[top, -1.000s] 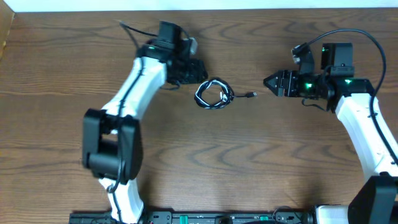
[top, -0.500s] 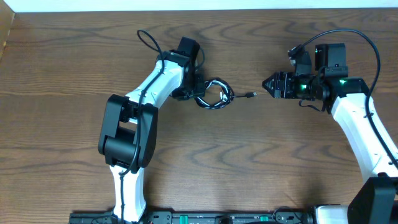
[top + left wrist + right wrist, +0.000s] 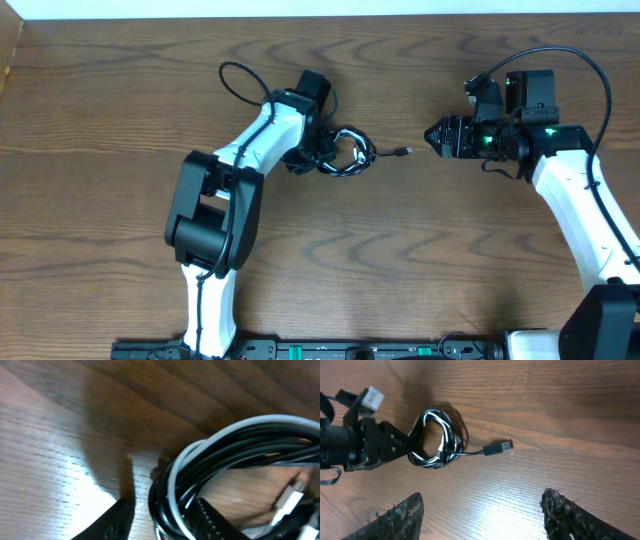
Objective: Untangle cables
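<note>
Cable bundle lies on the wooden table, upper middle, between my two arms. Black and white strands are wound together into one small loose coil. One black lead runs out to the right and ends in a USB plug lying flat on the wood. My left gripper is down at the coil's left edge. Left wrist view: jaws parted, one finger outside the coil, the other inside the loop, strands passing between them. A strip of bare wood shows between the outer finger and the nearest black strand, so not clamped. Right wrist view agrees: a finger reaches into the loop. My right gripper sits to the right of the plug, near it but apart, pointing toward it, holding nothing. Its jaws stand wide open, fingers at the bottom corners of its own view, plug and coil ahead of them.
</note>
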`<state>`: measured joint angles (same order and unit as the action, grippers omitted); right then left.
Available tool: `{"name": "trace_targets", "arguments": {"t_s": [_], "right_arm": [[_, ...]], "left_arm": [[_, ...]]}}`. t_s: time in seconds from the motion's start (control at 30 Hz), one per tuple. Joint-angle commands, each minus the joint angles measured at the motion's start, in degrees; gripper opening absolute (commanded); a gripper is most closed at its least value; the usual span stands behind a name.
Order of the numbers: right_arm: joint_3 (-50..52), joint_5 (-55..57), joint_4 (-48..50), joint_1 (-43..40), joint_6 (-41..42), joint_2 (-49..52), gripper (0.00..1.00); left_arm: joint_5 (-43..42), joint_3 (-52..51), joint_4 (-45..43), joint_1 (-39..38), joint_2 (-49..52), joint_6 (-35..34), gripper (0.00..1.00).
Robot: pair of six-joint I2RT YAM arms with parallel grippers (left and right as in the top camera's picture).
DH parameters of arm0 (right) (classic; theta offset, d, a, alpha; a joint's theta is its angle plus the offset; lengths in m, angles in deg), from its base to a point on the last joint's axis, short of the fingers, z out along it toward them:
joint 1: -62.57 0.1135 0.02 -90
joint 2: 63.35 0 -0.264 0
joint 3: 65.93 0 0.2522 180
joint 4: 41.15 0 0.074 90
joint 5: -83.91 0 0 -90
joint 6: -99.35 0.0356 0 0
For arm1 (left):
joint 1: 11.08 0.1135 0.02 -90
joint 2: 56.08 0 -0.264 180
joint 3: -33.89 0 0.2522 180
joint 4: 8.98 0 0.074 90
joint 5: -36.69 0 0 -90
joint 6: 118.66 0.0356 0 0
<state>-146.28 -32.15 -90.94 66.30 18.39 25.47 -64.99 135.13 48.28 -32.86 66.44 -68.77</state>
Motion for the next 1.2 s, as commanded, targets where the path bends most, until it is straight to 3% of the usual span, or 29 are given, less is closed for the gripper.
{"name": "trace_targets", "arguments": {"t_s": [0.0,0.03,0.13,0.23,0.43,0.67,1.0,1.07,1.17], "right_arm": [[-0.79,0.07,-0.87,0.50,0.37,0.07,0.72],[-0.79,0.04,-1.01,0.50,0.37,0.07,0.72],[-0.79,0.02,-1.03,0.50,0.44,0.07,0.72],[-0.79,-0.55,-0.98,0.55,1.88,0.07,0.74],[-0.79,-7.41,2.36,3.32,1.86,0.07,0.75],[-0.79,-8.39,6.03,6.84,4.35,0.07,0.73],[-0.79,-9.01,7.93,10.29,9.25,0.07,0.66],[-0.79,-6.78,6.51,10.54,12.00,0.07,0.60],[-0.79,-2.51,5.38,10.47,17.18,0.07,0.60]], "left_arm": [[0.44,-0.55,0.46,0.13,2.54,-3.43,0.15],[0.44,-0.55,0.55,0.22,2.54,-3.45,0.08],[0.07,0.04,0.66,0.22,2.12,-2.75,0.07],[-3.30,1.75,0.55,0.22,0.13,2.56,0.07],[-9.53,2.82,0.39,-0.17,-13.20,14.32,0.07],[-16.02,2.82,0.37,-0.15,-24.83,20.28,0.08],[-16.33,2.75,0.57,-0.15,-26.77,18.38,0.07],[-13.09,2.75,0.83,-0.11,-26.77,16.24,0.07],[-4.48,2.75,1.42,-0.11,-26.75,9.75,0.08]]}}
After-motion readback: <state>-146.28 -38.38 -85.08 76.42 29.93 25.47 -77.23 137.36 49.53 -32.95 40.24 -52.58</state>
